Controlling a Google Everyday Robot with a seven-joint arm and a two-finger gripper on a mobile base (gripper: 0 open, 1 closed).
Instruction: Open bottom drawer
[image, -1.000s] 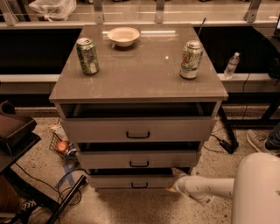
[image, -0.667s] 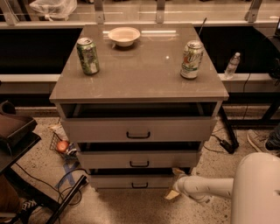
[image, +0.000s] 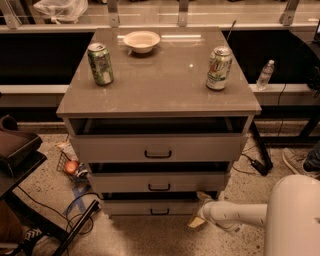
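Three drawers: the cabinet (image: 158, 95) has three stacked fronts, each with a black handle and a dark gap above it.
Bottom drawer: the bottom drawer (image: 150, 208) is the cabinet's lowest front, just above the floor, standing slightly out.
On the cabinet top: a green can (image: 100, 63) at the left, a pale can (image: 219, 67) at the right, a white bowl (image: 142, 41) at the back.
Left of the cabinet: a dark seat (image: 15, 147), black cables (image: 75, 210) on the floor, and a small red object (image: 71, 167).
Right of the cabinet: a water bottle (image: 265, 75) on a ledge, and a shoe (image: 295, 162) on the floor.
Claw: the gripper (image: 199, 210) is at the cabinet's lower right, at the bottom drawer's right end, on a white arm (image: 240, 215). Its two tan tips stand apart, one by the drawer's upper corner, one lower near the floor. It holds nothing visible; whether it touches the drawer cannot be told.
Open room: speckled floor (image: 150, 235) lies in front of the cabinet. The bottom drawer's handle (image: 160, 212) sits left of the gripper, apart from it.
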